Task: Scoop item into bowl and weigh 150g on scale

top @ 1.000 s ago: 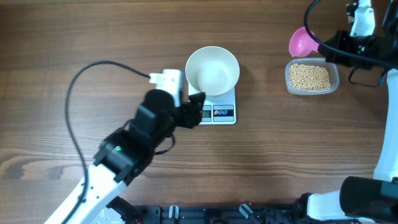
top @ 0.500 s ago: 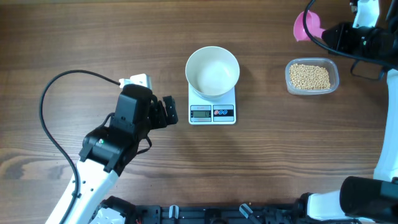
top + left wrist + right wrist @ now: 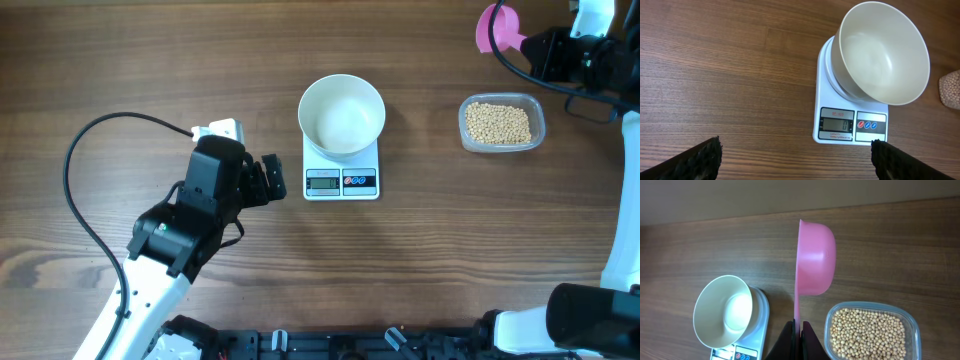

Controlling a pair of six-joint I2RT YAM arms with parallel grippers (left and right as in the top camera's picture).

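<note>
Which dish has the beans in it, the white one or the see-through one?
The see-through tub beside the scale. It holds a layer of tan beans; the white bowl on the scale is empty.

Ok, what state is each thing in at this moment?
bowl: empty, sitting on the scale
scale: on, display reads zero
beans: heaped in the tub
tub: uncovered
pink scoop: held on edge
left gripper: open, empty
right gripper: shut on the pink scoop

The brown wood-grain table bears a clear plastic tub at the right — a pink scoop hangs on edge just beyond it. A black cable loops across the left.
</note>
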